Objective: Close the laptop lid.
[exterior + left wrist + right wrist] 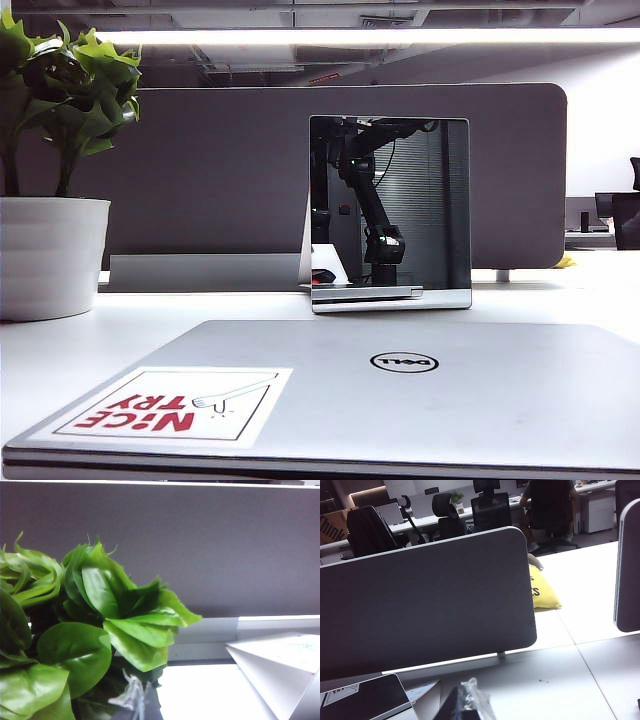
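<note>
Desk (60,350): laptop lid (420,390) shut; grippers closed.

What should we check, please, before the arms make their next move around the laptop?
1. Laptop lid down flat on the base: ok, only a thin seam shows at the front edge.
2. Sticker and logo face up, so the outside of the lid is on top: ok.
3. Left gripper state: closed, though only a tip shows near the plant.
4. Right gripper state: closed, though it is mostly out of frame.
5. Both grippers off the lid: ok, nothing rests on it in the exterior view.
6. Mirror panel upright behind the laptop: ok.
</note>
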`<control>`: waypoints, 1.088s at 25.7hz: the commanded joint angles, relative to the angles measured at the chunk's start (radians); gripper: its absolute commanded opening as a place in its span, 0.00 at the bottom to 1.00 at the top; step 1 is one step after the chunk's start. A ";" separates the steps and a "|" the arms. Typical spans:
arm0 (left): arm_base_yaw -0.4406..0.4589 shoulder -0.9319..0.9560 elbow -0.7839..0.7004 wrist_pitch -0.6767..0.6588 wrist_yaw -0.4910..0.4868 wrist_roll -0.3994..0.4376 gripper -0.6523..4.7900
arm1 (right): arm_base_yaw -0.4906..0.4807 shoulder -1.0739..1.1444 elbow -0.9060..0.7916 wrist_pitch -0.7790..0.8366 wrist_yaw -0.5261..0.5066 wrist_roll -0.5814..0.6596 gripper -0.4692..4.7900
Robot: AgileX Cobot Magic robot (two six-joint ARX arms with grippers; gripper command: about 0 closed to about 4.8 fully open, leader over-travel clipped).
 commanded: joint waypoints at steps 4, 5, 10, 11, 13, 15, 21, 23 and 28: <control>0.000 0.001 0.001 0.005 -0.003 0.004 0.12 | 0.000 -0.003 0.003 -0.008 0.002 -0.003 0.08; 0.000 0.001 0.001 0.005 -0.003 0.004 0.12 | 0.000 -0.003 0.003 -0.009 0.002 -0.003 0.08; 0.000 0.001 0.001 0.004 -0.003 0.005 0.12 | 0.000 -0.003 0.003 -0.008 0.002 -0.003 0.08; 0.000 0.001 0.001 -0.001 -0.003 0.005 0.12 | 0.000 -0.003 0.003 -0.008 0.002 -0.003 0.08; 0.000 0.001 0.001 -0.006 -0.004 0.006 0.12 | 0.000 -0.003 0.003 -0.008 0.002 -0.003 0.08; 0.000 0.002 0.001 -0.011 -0.019 0.024 0.12 | 0.000 -0.003 0.003 -0.008 0.002 -0.003 0.08; 0.026 0.000 0.000 -0.044 -0.040 0.039 0.11 | 0.000 -0.003 0.003 -0.008 0.002 -0.003 0.08; 0.048 -0.028 -0.016 -0.058 0.021 0.041 0.12 | 0.000 -0.003 0.003 -0.008 0.001 -0.003 0.08; 0.095 -0.187 -0.190 -0.021 0.060 0.009 0.12 | 0.000 -0.003 0.003 -0.009 0.002 -0.003 0.08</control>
